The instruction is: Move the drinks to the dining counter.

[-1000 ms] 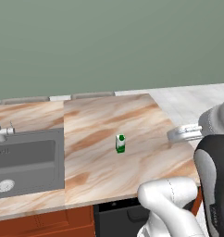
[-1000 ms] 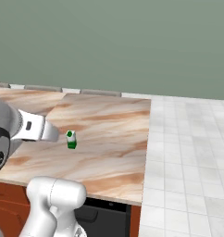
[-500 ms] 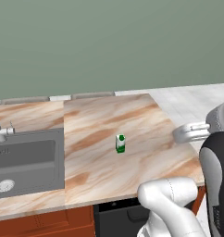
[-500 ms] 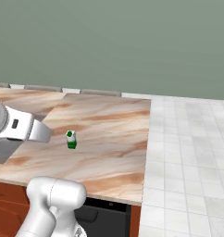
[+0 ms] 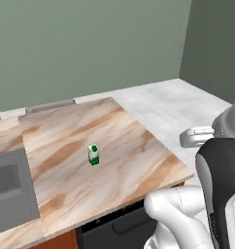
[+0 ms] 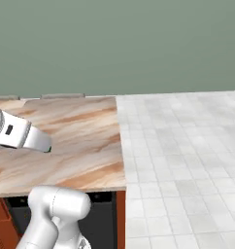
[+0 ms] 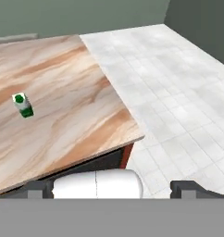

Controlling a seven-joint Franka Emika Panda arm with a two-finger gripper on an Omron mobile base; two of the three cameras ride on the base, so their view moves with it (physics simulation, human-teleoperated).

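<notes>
White carton with green base and top [image 5: 93, 154] stands upright mid-worktop [image 5: 134, 160], centre-left of the left base frame; upper left of the hand frame. Grey sink [image 5: 10, 192] inset at lower left, well apart. Pincer [image 7: 111, 189] jaws wide, holding nothing, over the worktop's edge and the tiled floor [image 7: 178, 97].

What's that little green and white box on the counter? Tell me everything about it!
It is a small carton, like a tiny drink box. Its sides are white, with a green band around the bottom and a green top that looks like a round cap. It stands upright and looks closed. It sits alone near the middle of the brown marble-patterned dining counter, to the right of the grey sink. Only the counter under it touches it; nothing is holding it. The hand view shows it too.
</notes>
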